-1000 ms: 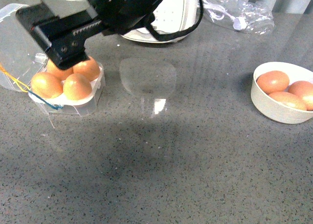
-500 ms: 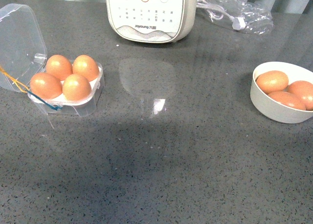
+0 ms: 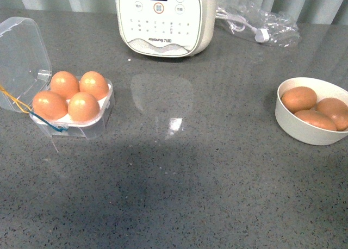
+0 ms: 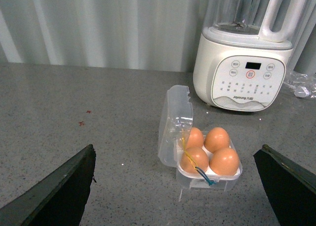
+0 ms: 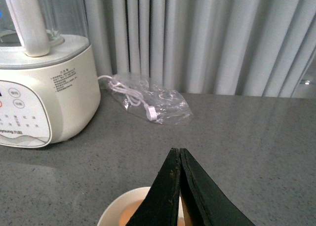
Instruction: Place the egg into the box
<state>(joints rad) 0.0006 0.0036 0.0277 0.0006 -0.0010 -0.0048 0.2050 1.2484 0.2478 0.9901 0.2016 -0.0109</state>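
The clear plastic four-hole egg case stands on the left of the grey speckled worktop with its hinged lid thrown open. Each hole is filled by a smooth orange-brown egg, so the task's egg is judged to be already in the case. Three risks are to be noted. The lid is unlatched and the yellow elastic loop lies loose, so a knock from a descending claw could shift the light case and unseat an egg. Full seating of the eggs cannot be confirmed from these views, and a lid pressed down on a proud egg could crack it. The right claw is held with its fingers pressed together on nothing, just above the round white bowl of spare eggs; lowered in that state, a shell could be struck. The left claw is spread wide and empty, raised well above the case. Neither arm is seen in the front view.
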